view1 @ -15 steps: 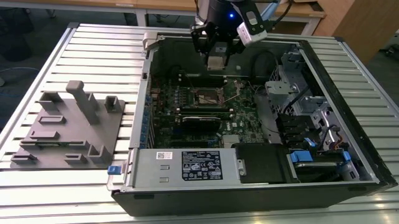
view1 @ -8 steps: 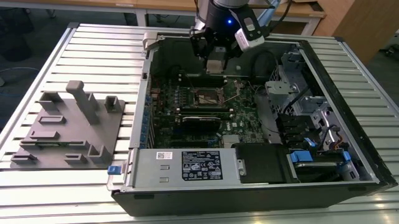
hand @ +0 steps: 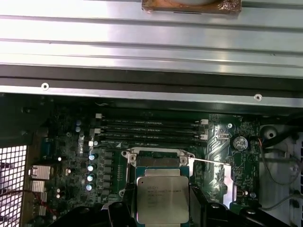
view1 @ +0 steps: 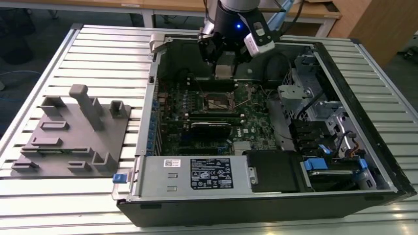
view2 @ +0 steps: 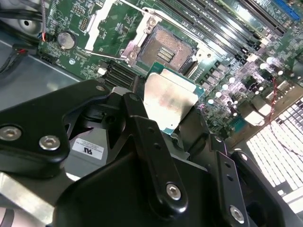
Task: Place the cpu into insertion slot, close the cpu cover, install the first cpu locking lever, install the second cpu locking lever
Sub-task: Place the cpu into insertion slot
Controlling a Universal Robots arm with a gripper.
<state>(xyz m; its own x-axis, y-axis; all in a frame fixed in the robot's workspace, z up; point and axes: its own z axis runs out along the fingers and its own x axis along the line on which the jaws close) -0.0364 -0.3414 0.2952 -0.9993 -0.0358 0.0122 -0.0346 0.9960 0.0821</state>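
My gripper (view1: 224, 67) hangs inside the open computer case, shut on the cpu (view1: 224, 71), above the far part of the green board. The cpu (view2: 168, 100) is a flat silver-grey square clamped between two black fingers (view2: 138, 120). In the second wrist view it hovers just short of the insertion slot (view2: 165, 49), whose dark centre lies bare. In the first wrist view the cpu (hand: 162, 198) hides much of the insertion slot (hand: 158, 161). The cpu cover (view2: 103, 20) stands flipped open beside the slot. A thin wire lever (view2: 105, 55) sticks out next to it. In the exterior view the insertion slot (view1: 219, 102) lies nearer than the gripper.
Long black memory slots (hand: 151, 130) run beside the socket. A grey power supply (view1: 196, 174) fills the case's near side, and a drive cage with cables (view1: 313, 105) fills the exterior view's right. A grey fixture plate (view1: 72, 132) sits on the slatted table at the exterior view's left.
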